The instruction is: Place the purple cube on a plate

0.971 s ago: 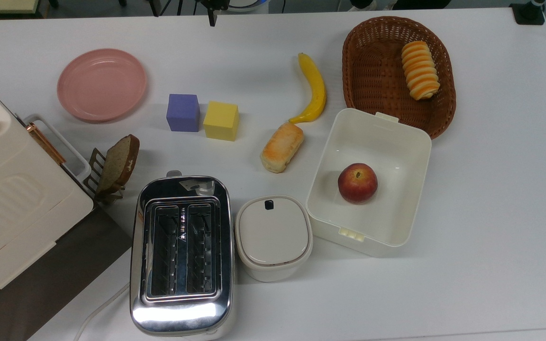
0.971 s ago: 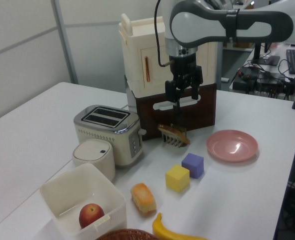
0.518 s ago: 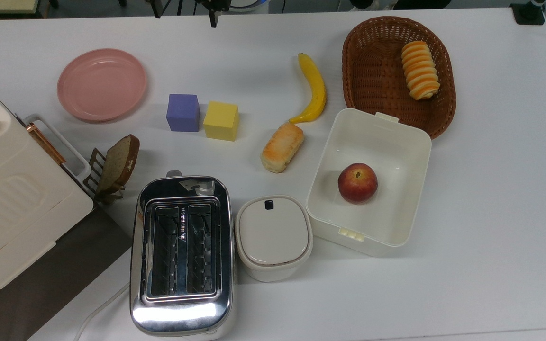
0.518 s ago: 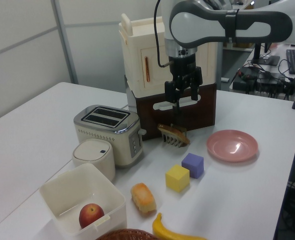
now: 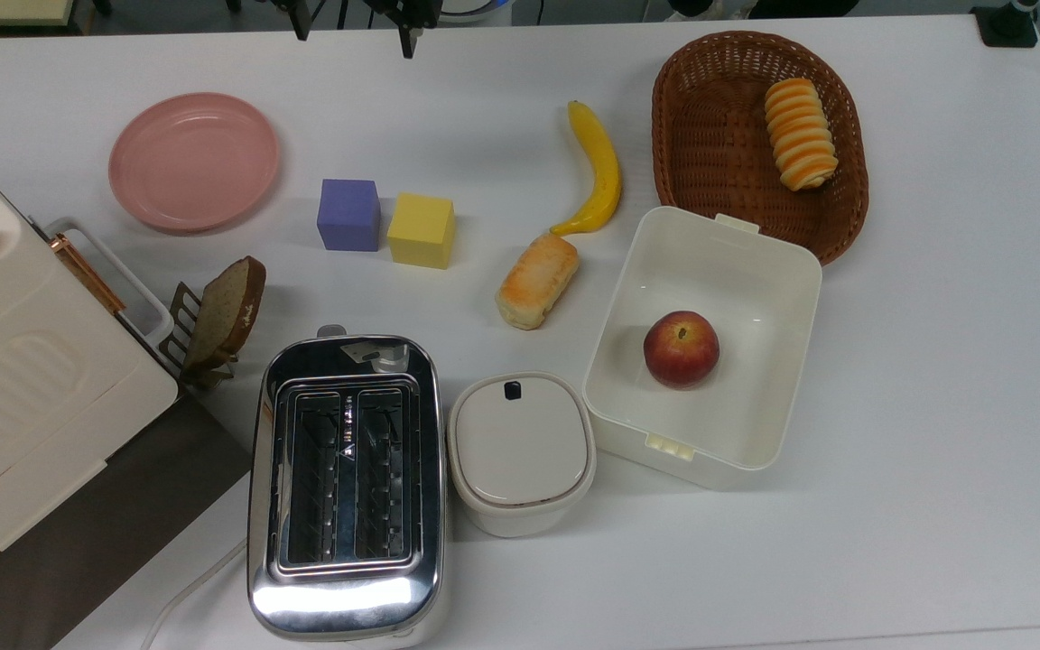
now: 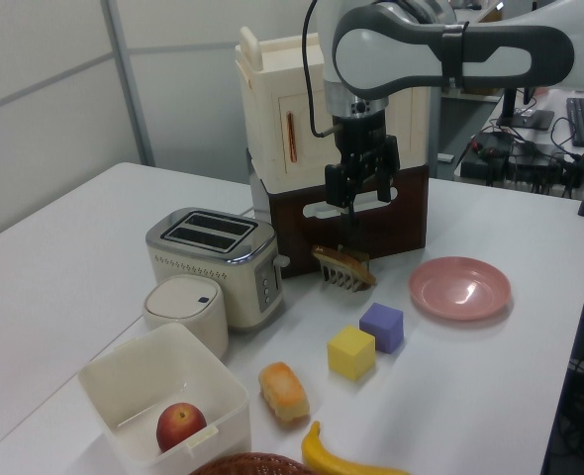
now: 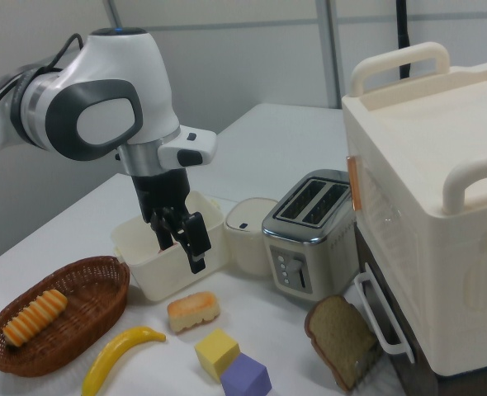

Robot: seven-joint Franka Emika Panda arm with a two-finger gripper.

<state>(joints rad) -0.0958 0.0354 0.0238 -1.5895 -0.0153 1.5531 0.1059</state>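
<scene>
1. Blue-violet and untouched, the purple cube (image 5: 348, 214) sits on the white worktop (image 5: 935, 379) roughly midway across it, touching or nearly touching the yellow cube (image 5: 421, 230) on the top view's right.
2. The plate (image 5: 193, 161) lies bare toward the top view's far left corner of the worktop, near the purple cube but apart from it.
3. The gripper (image 6: 356, 189) hangs well above the worktop with its two fingers spread apart and nothing between them.
4. Judged from this, nothing of the task is done yet: the approach, the grasp, the carry and the release onto the plate all remain.
5. The top view lays out the spacing plainly, with the plate, the purple cube and the yellow cube in a loose row, and the banana (image 5: 598, 171) and the wicker basket (image 5: 710, 126) farther along toward the top view's right.
6. The left view gives the gripper's height above the worktop, and it puts the gripper in front of the cream cabinet (image 6: 282, 119), above the bread slice (image 6: 343, 267).
7. The right view shows the gripper (image 7: 182, 239) from the other side, with its open fingers seen against the white box (image 7: 144, 264); there the purple cube (image 7: 245, 376) sits at the bottom edge of the picture.
</scene>
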